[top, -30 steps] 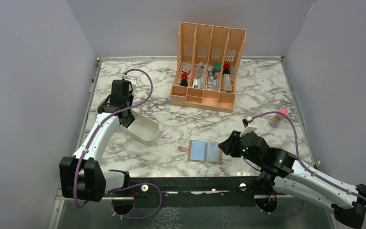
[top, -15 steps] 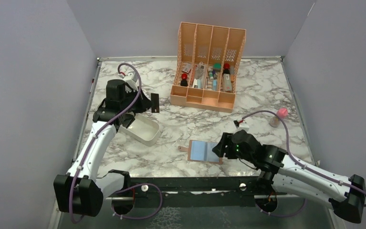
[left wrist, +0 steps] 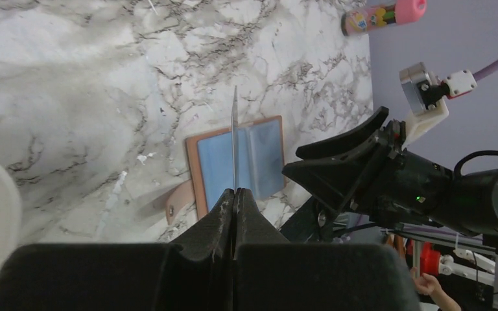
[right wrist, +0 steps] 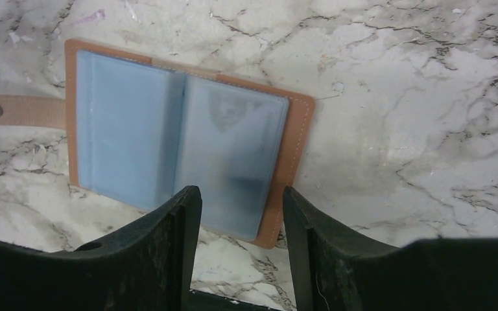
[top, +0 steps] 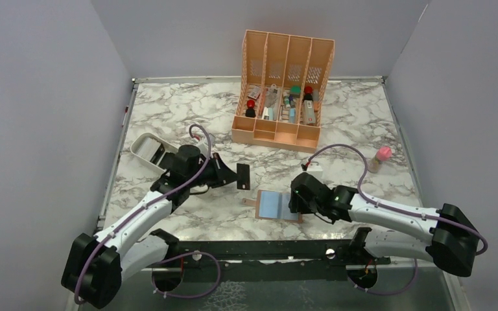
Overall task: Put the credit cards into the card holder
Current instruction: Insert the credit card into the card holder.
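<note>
Your left gripper, clamped shut on an edge-on credit card, hovers beside the open card holder's tab side. Your right gripper, jaws wide and empty, straddles its opposite edge: pin that, then angle the card into a sleeve.

Edge-on card over open card holder

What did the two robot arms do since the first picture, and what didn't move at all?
The left gripper, shut on a thin dark card, lifted out of the white oblong tray and swung right, toward the open brown card holder with the light blue inside. The right gripper came down to hover open over the holder's right edge. The holder, tray and peach compartment organizer stayed put.
</note>
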`<state>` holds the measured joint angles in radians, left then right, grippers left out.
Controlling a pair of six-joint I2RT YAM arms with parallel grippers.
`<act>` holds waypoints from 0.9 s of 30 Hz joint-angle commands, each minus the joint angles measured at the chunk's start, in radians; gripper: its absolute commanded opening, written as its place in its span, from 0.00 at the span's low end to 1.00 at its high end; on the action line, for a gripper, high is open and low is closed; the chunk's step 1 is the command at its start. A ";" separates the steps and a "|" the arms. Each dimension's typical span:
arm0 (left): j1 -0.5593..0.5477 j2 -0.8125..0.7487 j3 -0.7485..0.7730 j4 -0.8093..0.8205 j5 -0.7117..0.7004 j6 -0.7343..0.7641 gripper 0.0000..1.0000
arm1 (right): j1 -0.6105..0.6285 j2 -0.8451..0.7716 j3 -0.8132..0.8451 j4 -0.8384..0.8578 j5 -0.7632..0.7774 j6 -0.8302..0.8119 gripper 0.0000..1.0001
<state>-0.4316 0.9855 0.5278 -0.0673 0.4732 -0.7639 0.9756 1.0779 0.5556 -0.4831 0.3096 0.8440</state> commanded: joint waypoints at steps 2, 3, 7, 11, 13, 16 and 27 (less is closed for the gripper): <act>-0.132 -0.010 -0.084 0.264 -0.127 -0.178 0.00 | -0.027 0.052 0.035 -0.010 0.084 -0.017 0.49; -0.160 -0.001 -0.097 0.296 -0.146 -0.195 0.00 | -0.037 0.059 0.036 -0.007 0.080 -0.017 0.48; -0.258 0.087 -0.098 0.354 -0.198 -0.199 0.00 | -0.143 0.071 0.008 0.051 -0.006 -0.049 0.44; -0.325 0.196 -0.074 0.411 -0.211 -0.196 0.00 | -0.228 0.063 -0.035 0.101 -0.095 -0.077 0.41; -0.359 0.251 -0.065 0.446 -0.224 -0.199 0.00 | -0.235 0.061 -0.044 0.109 -0.116 -0.077 0.39; -0.399 0.337 -0.036 0.478 -0.239 -0.195 0.00 | -0.249 0.054 -0.061 0.129 -0.145 -0.075 0.38; -0.459 0.518 -0.008 0.560 -0.250 -0.225 0.00 | -0.262 0.048 -0.089 0.143 -0.158 -0.066 0.36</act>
<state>-0.8772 1.4647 0.4953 0.4282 0.2535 -0.9726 0.7185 1.1389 0.4873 -0.3698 0.1787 0.7837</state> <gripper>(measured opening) 0.006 0.368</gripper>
